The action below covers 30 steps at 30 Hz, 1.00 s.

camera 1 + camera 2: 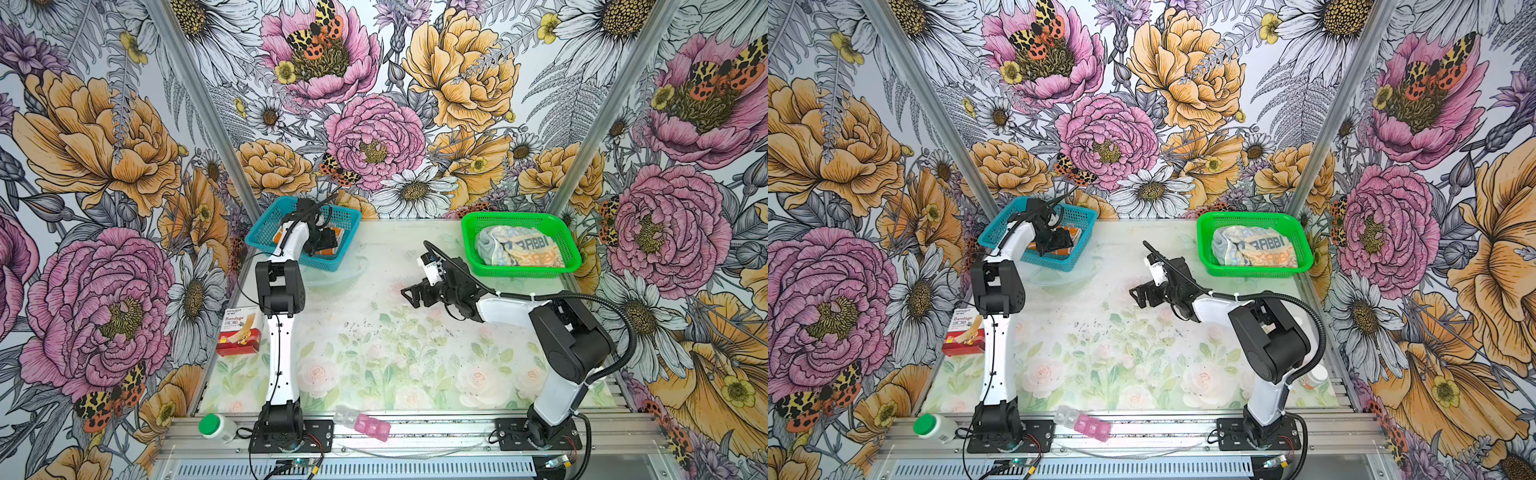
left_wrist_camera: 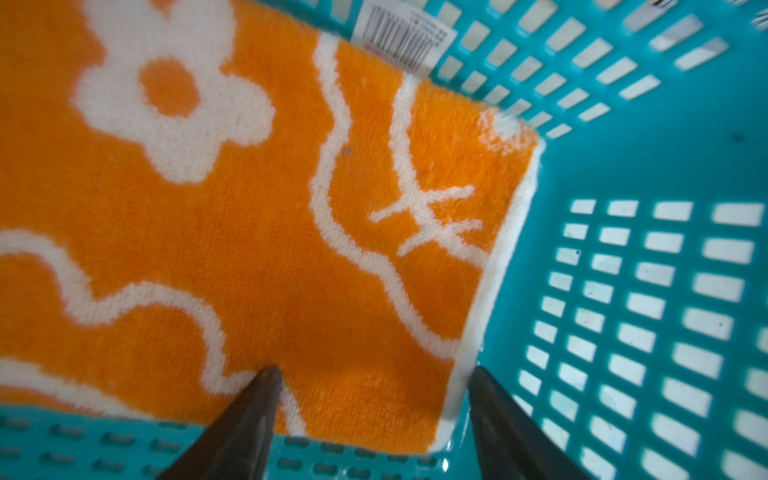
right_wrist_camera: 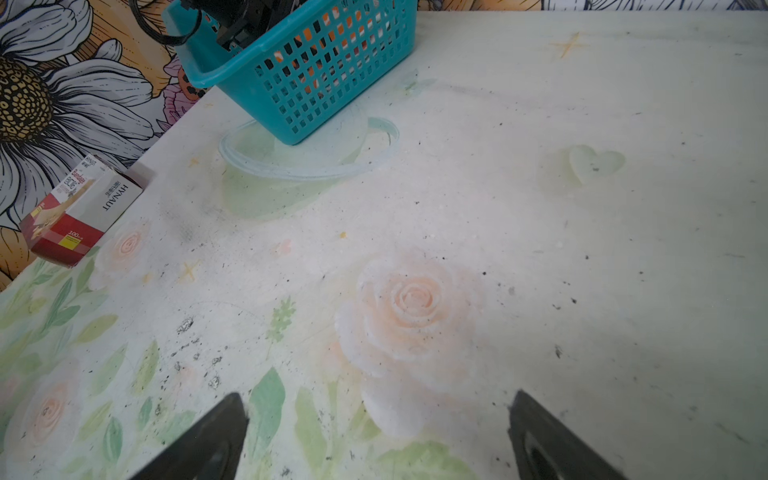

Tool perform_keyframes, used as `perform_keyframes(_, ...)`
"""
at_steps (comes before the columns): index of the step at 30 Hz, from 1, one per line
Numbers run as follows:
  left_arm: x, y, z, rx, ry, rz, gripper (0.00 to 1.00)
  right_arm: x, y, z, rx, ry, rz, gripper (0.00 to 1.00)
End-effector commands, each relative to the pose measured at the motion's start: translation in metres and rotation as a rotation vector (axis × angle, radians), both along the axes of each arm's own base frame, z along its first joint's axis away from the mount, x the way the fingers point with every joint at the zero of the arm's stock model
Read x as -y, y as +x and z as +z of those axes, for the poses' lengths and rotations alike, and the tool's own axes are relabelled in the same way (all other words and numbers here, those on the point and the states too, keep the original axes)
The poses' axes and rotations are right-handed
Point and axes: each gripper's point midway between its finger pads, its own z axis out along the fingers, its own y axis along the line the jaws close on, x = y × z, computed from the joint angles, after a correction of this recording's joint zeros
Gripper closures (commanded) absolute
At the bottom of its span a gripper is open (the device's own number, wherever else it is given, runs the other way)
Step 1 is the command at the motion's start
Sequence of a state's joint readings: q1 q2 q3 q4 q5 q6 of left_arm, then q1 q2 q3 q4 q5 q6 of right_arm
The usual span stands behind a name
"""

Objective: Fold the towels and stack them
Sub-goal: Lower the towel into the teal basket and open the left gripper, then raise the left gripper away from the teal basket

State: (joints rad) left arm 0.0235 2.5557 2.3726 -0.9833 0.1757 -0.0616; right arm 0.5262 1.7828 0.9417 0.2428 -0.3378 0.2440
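Left end effector (image 2: pixel 373 372) is down inside the blue basket (image 2: pixel 665 166); jaws spread, nothing pinched; one fingertip (image 2: pixel 257 399) is at the orange towel (image 2: pixel 249 232), the other stands just off the towel's white edge, over the basket floor. The orange towel, patterned with white flowers, lies flat on the basket floor, with one corner near a basket wall; in both top views only slivers of it show past the arm.

Right end effector (image 3: pixel 377 397) hangs above the middle of the counter (image 1: pixel 374 353); jaws spread wide, holding nothing; it is well apart from both baskets.

The striped towel (image 1: pixel 523 249), lettered "RABBI…", sits bunched in the green basket (image 1: pixel 519 216) at the far right of the counter; whether another cloth lies under it cannot be told.

The blue basket stands at the far left of the counter, partly over a pale ring printed on the surface; a bandage box (image 1: pixel 239 332) lies at the counter's left edge.
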Motion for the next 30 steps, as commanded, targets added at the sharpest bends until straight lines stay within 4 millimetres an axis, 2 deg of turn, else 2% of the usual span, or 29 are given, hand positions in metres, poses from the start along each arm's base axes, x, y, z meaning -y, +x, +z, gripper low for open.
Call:
perform_keyframes(1,-0.009,0.002,0.066,0.115,0.153,0.008,0.18,-0.008,0.005,0.006,0.029,-0.006,0.015,0.01)
perform_keyframes(5,-0.012,-0.001,0.117,0.203,0.25,0.031,0.12,-0.003,0.006,0.009,0.047,-0.017,-0.005,0.01)
perform_keyframes(6,-0.01,-0.005,0.133,0.235,0.275,0.042,0.03,0.001,0.006,0.012,0.06,-0.017,-0.019,0.01)
perform_keyframes(9,0.009,-0.02,0.181,0.346,0.333,0.021,0.01,0.016,0.008,0.028,0.114,0.023,-0.065,0.01)
perform_keyframes(12,0.044,-0.052,0.226,0.463,0.314,-0.025,0.01,0.043,0.015,0.045,0.138,0.104,-0.145,0.0)
perform_keyframes(15,0.085,-0.101,0.269,0.587,0.232,-0.119,0.01,0.079,0.027,0.06,0.093,0.108,-0.265,0.0)
perform_keyframes(16,0.099,-0.118,0.274,0.613,0.203,-0.158,0.01,0.09,0.028,0.066,0.079,0.098,-0.298,0.0)
perform_keyframes(19,0.145,-0.168,0.28,0.677,0.106,-0.351,0.01,0.132,0.027,0.08,0.046,0.013,-0.451,0.0)
perform_keyframes(21,0.178,-0.203,0.273,0.69,0.06,-0.532,0.01,0.17,0.027,0.091,0.027,-0.038,-0.572,0.01)
perform_keyframes(24,0.23,-0.255,0.252,0.733,-0.012,-0.855,0.01,0.226,0.029,0.107,-0.022,0.005,-0.721,0.0)
perform_keyframes(27,0.264,-0.272,0.235,0.778,-0.178,-0.94,0.01,0.278,0.037,0.111,-0.072,0.05,-0.847,0.0)
perform_keyframes(30,0.287,-0.279,0.226,0.742,-0.225,-0.983,0.01,0.312,0.053,0.101,-0.125,0.05,-0.913,0.01)
